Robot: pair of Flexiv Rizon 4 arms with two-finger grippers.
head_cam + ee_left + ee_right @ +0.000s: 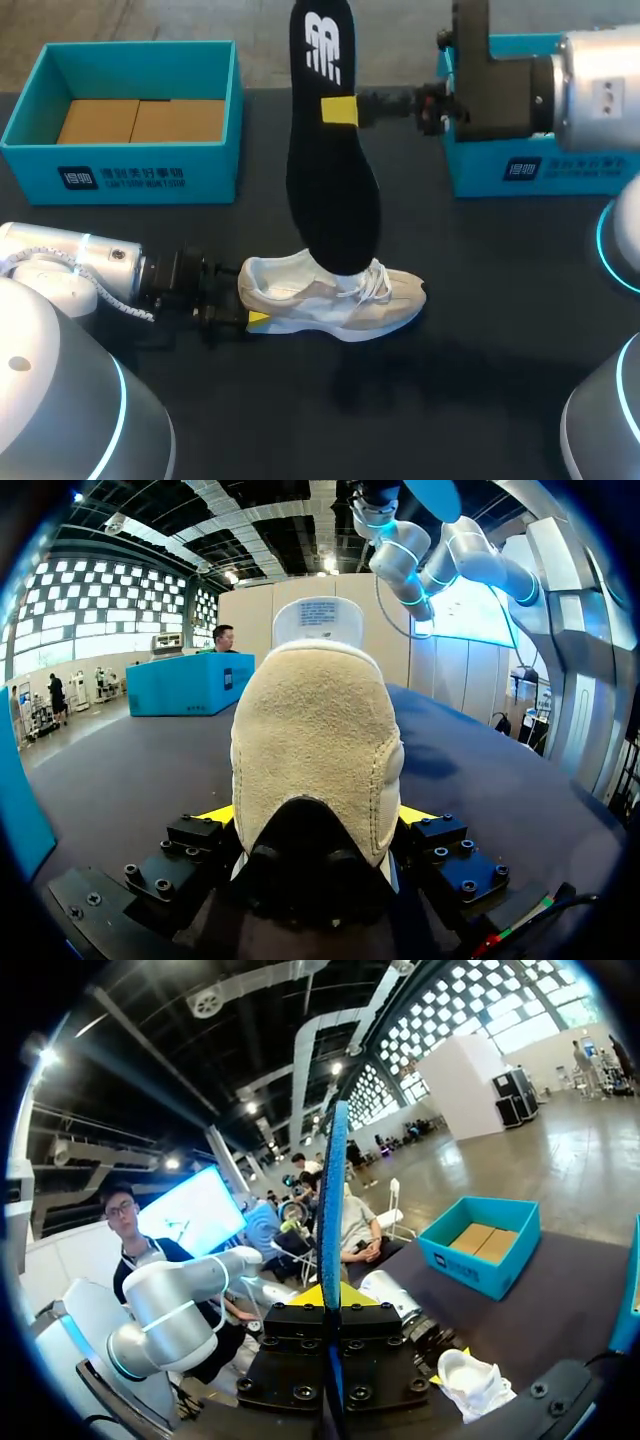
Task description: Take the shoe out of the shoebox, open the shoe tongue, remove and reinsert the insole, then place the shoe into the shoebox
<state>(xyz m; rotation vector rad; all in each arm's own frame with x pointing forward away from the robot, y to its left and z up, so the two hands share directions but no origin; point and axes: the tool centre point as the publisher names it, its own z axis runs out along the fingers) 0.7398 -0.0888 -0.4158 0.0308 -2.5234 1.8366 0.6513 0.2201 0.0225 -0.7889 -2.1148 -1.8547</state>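
A white and beige sneaker (335, 300) lies on its sole on the black table, toe to the right. My left gripper (248, 302) holds its heel, one yellow-tipped finger on each side; in the left wrist view the beige heel (315, 730) fills the space between the fingers of that gripper (315, 820). A black insole (330, 190) stands upright, its lower end in the air above the shoe. My right gripper (340, 110) is shut on its upper part. Seen from the right wrist, the insole (333, 1190) appears edge-on, rising out of the gripper (330, 1305), with the shoe (475, 1380) below.
An open blue shoebox (120, 170) with brown cardboard inside stands at the back left. A second blue box (540, 170) stands at the back right, partly hidden by my right arm. Bare black table lies in front of the shoe.
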